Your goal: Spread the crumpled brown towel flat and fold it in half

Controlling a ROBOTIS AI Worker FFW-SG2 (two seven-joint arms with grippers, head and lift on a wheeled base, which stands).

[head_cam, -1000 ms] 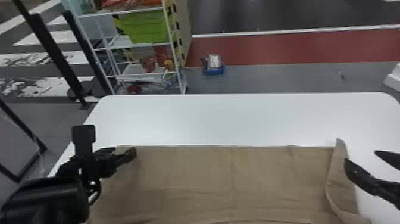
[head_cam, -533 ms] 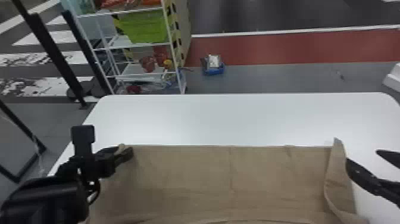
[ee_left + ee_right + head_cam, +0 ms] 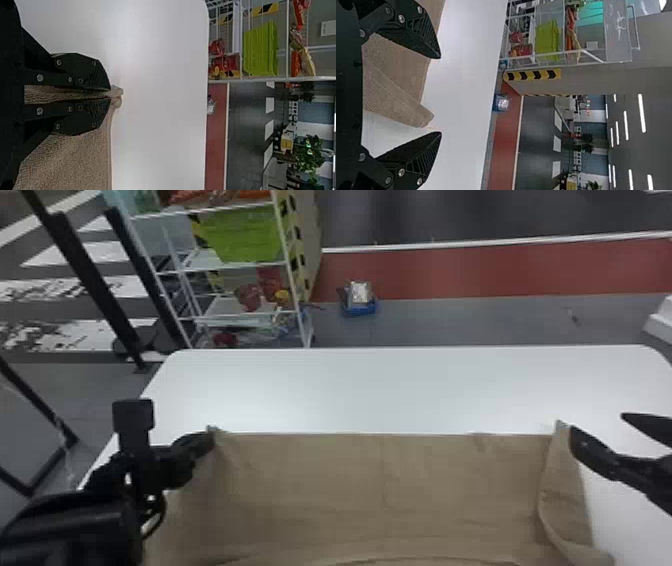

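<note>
Your brown woven cloth towel [image 3: 380, 490] lies spread over the near part of the white round-cornered bench [image 3: 400, 390], a loose flap along its right side. At the towel's far left corner, your left black two-fingered end effector [image 3: 212, 437] is clenched on the fabric – a small tuft pokes past its tips. At the far right corner, your right black two-fingered end effector [image 3: 598, 423] is wide open – the towel's corner lies below its fingers, ungripped.
</note>
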